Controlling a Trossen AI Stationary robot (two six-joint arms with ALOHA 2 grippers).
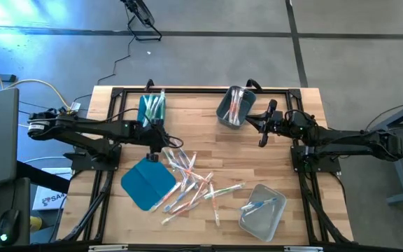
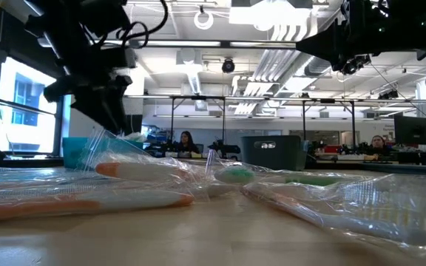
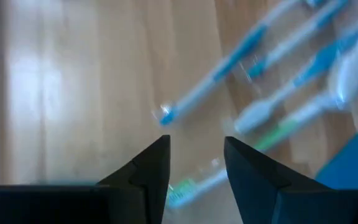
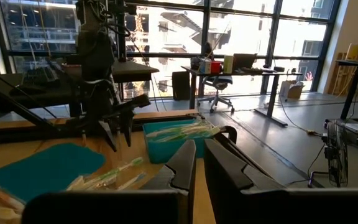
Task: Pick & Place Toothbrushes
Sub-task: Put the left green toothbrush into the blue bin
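Several wrapped toothbrushes (image 1: 191, 183) lie in a loose pile mid-table, beside a flat teal lid (image 1: 147, 183). My left gripper (image 1: 157, 152) hangs open just above the pile's left end. In the left wrist view its fingers (image 3: 143, 175) stand apart over a wrapped green-tipped toothbrush (image 3: 188, 186), and no touch shows. More toothbrushes lie in the teal bin (image 1: 152, 107), the grey bin (image 1: 234, 106) and the clear bin (image 1: 263, 208). My right gripper (image 1: 263, 131) waits shut and level at the far right, with nothing in it (image 4: 199, 163).
The teal bin stands at the far left and the grey bin at far centre. The clear bin is at the near right. Bare wood lies between the pile and the grey bin. A black frame borders the table. People sit at desks in the room beyond.
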